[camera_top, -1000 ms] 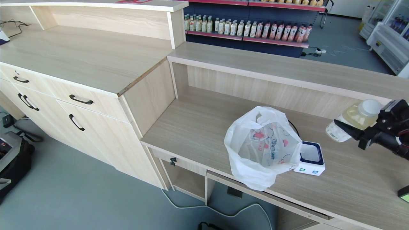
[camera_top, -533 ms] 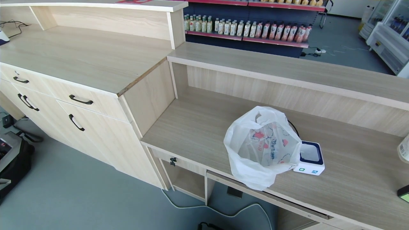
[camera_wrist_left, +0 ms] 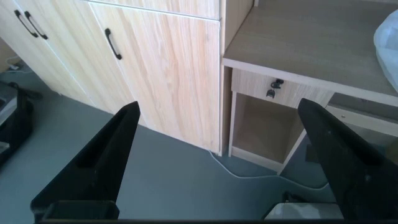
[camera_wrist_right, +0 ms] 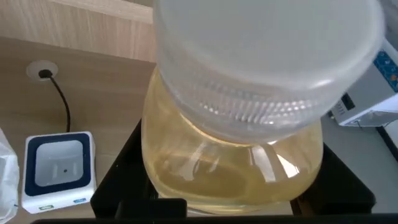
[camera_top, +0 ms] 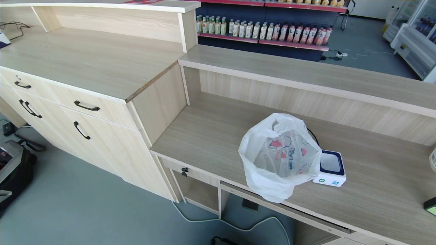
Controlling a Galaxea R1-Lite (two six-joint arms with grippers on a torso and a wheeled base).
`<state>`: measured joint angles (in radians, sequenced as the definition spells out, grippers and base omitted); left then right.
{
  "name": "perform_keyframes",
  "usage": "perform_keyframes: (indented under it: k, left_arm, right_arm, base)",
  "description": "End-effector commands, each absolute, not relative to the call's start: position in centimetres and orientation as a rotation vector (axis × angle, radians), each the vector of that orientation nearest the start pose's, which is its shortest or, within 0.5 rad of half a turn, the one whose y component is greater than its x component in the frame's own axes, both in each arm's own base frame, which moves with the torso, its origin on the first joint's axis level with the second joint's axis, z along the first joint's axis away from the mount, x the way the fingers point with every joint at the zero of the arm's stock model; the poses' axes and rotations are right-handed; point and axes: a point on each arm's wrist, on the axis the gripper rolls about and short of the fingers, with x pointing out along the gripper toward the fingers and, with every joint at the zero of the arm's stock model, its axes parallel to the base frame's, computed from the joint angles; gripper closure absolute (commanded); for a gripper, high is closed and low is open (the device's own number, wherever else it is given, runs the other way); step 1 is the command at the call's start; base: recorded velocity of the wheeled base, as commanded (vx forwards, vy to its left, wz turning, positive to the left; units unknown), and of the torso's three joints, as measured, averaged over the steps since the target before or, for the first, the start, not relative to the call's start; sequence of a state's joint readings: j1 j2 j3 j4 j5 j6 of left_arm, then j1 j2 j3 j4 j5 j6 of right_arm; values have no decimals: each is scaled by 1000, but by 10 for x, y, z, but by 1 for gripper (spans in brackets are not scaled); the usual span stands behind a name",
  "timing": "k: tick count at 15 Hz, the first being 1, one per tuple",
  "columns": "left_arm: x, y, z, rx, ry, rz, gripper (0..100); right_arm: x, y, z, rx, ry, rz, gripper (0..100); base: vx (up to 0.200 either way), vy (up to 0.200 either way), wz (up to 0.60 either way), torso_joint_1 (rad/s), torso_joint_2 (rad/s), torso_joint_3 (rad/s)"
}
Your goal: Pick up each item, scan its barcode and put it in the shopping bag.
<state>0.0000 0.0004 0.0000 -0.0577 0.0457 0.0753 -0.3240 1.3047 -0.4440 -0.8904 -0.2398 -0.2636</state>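
Observation:
A clear bottle (camera_wrist_right: 236, 155) of yellow liquid with a wide white cap sits between the black fingers (camera_wrist_right: 127, 168) of my right gripper (camera_wrist_right: 230, 186), which is shut on it. It hangs above the counter, to the right of the scanner. In the head view only a pale sliver of the bottle (camera_top: 434, 159) shows at the right edge. The white shopping bag (camera_top: 279, 156) stands open on the lower counter, touching the white and blue barcode scanner (camera_top: 330, 168) (camera_wrist_right: 59, 168) on its right. My left gripper (camera_wrist_left: 217, 162) is open over the floor beside the counter.
A raised wooden ledge (camera_top: 306, 73) runs behind the lower counter (camera_top: 211, 136). A taller cabinet with drawers (camera_top: 85, 109) stands to the left. A green-edged item (camera_top: 431, 206) lies at the counter's right edge. A black cable (camera_wrist_right: 59, 99) leads from a hole to the scanner.
My right gripper has carried the bottle rightward and up, out of the head view except for a sliver at the edge. Bag and scanner have stayed put.

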Motion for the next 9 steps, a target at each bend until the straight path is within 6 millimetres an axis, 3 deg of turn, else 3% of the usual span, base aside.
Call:
perform_keyframes:
  k: [1, 6, 9]
  left_arm:
    - [-23, 1, 81, 74, -57, 48, 0]
    - [-23, 1, 81, 74, -57, 48, 0]
    - [-23, 1, 81, 74, -57, 48, 0]
  right_arm:
    - [192, -55, 206, -275, 38, -492, 100]
    - [245, -22, 171, -323, 66, -298, 100]
    - [274, -1, 140, -305, 78, -127, 100]
  base:
    - [0, 0, 600, 2, 7, 7]
    - [0, 0, 600, 2, 0, 3]
    - [0, 0, 0, 0, 0, 0]
